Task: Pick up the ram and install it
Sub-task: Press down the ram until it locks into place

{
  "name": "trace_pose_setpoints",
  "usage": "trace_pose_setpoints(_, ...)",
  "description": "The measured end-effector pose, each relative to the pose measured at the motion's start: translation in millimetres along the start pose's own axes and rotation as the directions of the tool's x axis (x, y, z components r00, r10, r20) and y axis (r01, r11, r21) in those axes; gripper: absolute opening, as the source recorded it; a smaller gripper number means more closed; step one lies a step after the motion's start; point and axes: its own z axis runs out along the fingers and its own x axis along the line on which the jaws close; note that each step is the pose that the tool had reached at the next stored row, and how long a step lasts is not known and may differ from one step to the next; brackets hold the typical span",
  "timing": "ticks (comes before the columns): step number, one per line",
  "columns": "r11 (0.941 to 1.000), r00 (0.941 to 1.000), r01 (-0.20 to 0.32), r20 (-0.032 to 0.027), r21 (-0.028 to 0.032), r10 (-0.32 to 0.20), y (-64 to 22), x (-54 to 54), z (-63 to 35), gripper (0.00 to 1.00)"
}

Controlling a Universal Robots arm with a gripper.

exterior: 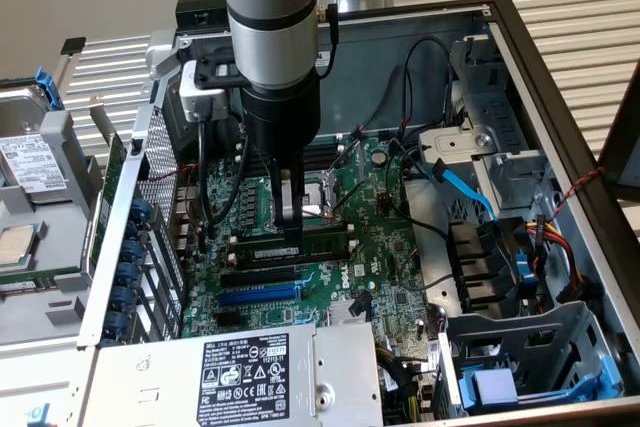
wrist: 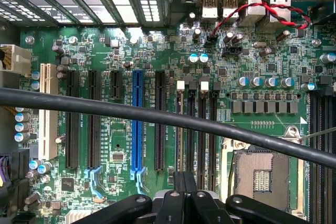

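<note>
1. the hard drive (exterior: pixel 25 162), outside the motherboard (exterior: pixel 380 237) at the exterior view's left, has a white label, too small to read.
2. the gripper (exterior: pixel 290 237) stands down at the black slots (exterior: pixel 262 252), its jaws fully closed.
3. the ram (exterior: pixel 322 241), a green stick, lies along those slots with the fingertips at its middle; whether it is pinched or only pressed i cannot tell. it looks close to seated, though locking is unconfirmed.
4. the power supply (exterior: pixel 250 377), in front of the motherboard, has a printed label, unreadable.
</note>
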Motion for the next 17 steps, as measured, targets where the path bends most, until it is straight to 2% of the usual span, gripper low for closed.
trace_pose_setpoints(9,1.0,1.0,0.0,0.0002,0.0005,0.0,0.1,1.3,0.1,0.11)
trace_pose_setpoints(17,1.0,1.0,0.0,0.0003,0.0032,0.0,0.3,1.4,0.3,0.11)
